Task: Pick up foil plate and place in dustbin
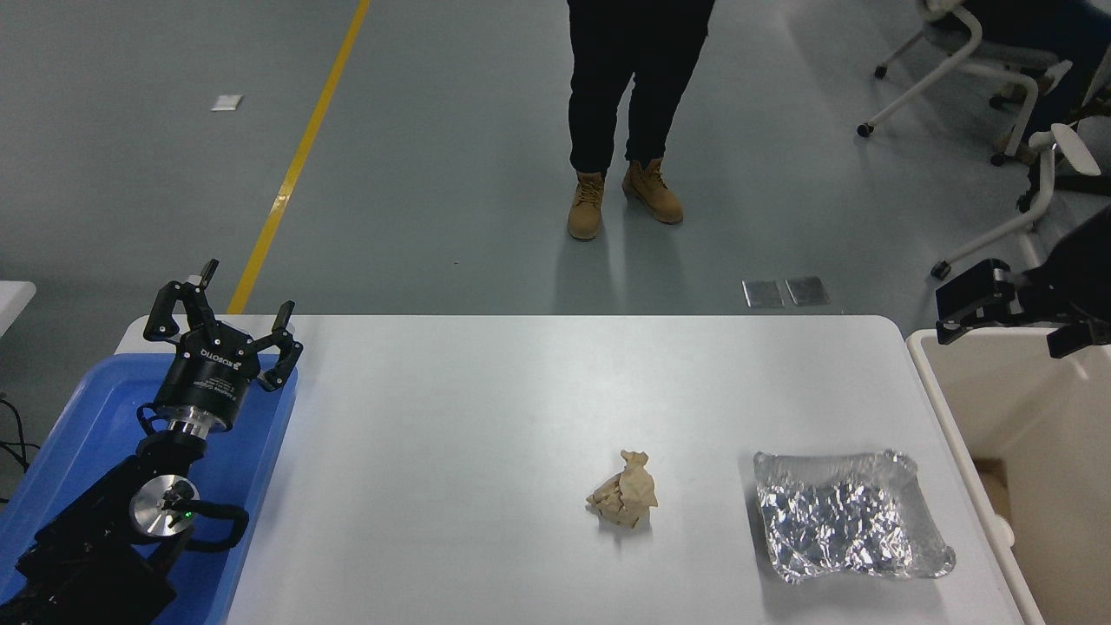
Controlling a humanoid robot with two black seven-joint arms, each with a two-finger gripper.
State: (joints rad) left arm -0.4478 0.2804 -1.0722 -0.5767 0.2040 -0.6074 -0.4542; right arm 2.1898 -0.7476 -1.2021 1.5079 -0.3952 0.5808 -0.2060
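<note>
Approach step, with nothing gripped yet. Lying flat near the right front corner of the white surface (521, 391), apart from any arm: the crinkled foil plate (851, 514), its bent rims up and its right edge just beside the cream dustbin (955, 434). Hovering at the right edge of the frame, over the dustbin's far corner and well apart from the plate: the right pincer (1011, 312), seemingly spread wide and holding nothing (part of it cut off by the frame, so the gap is a judgement). Parked at the lower left above the blue plastic tray (87, 408): the left pincer (224, 317), fingers splayed and empty. Resting left of the plate and clear of it: a crumpled tan paper wad (625, 502). Standing on the grey floor beyond the far side: a person in dark trousers and tan boots (625, 195).

Not yet begun: the pick, the lift, the drop. Called for next, by this reading: travel toward the camera and down to the plate, then a grip on one raised rim, probably the far or right one, since the shallow foil offers little else to pinch. Needed there: a gentle closing, thin foil being likely to crush or slip. After that, only a short carry rightward over the thick white rim into the bin.
</note>
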